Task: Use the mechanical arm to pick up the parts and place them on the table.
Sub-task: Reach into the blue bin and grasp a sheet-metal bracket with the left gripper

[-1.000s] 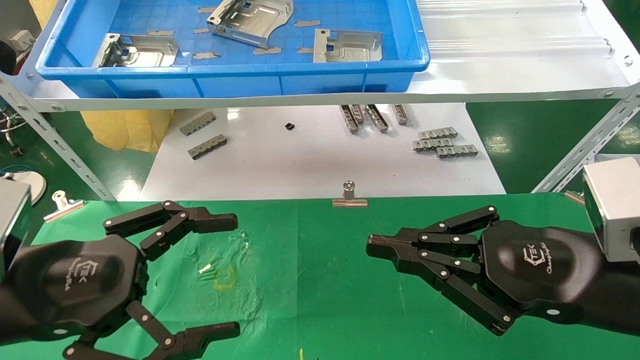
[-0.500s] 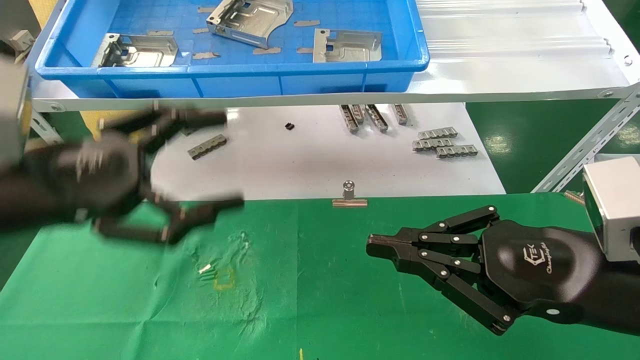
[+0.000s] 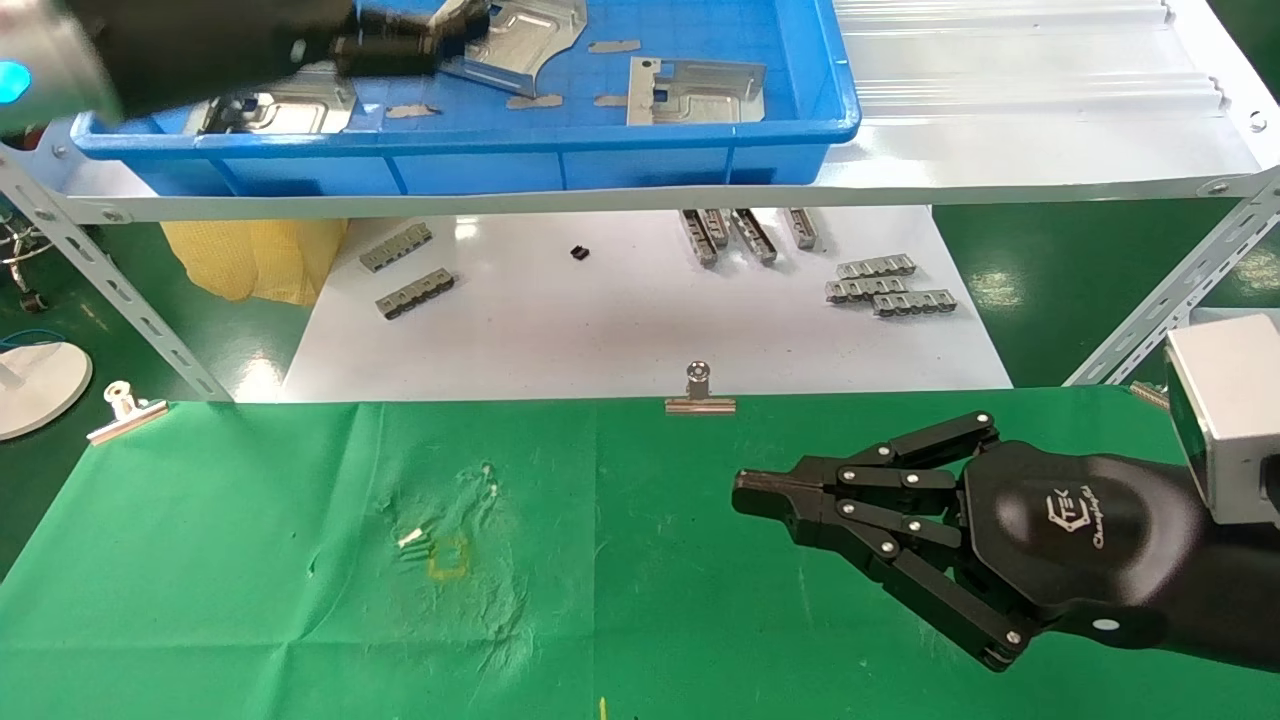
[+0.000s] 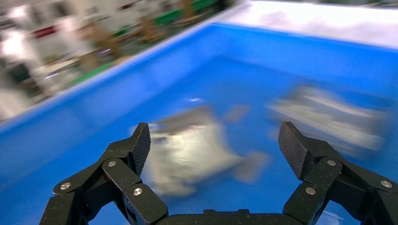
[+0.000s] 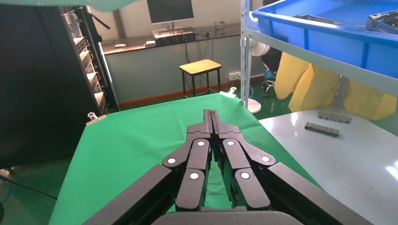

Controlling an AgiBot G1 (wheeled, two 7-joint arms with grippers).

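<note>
Head view: the left claw (image 3: 400, 45) reaches over the tray (image 3: 600, 150), beside a part (image 3: 520, 40); the right claw (image 3: 760, 492) hovers clenched above the tabletop (image 3: 250, 560).

Left wrist view: the left claw (image 4: 213, 147) is spread wide, a part (image 4: 187, 150) just beyond it.

Right wrist view: the right claw's (image 5: 211, 117) fingertips press together.

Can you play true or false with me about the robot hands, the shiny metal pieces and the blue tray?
1. The left gripper is open above a metal part in the blue tray. True.
2. The right gripper is holding a metal part. False: its fingers are pressed together with nothing between them, over the green cloth table.
3. A metal part already lies on the green cloth. False: the parts, like the one at, are in the tray.
4. A binder clip sits at the cloth's far edge. True.
</note>
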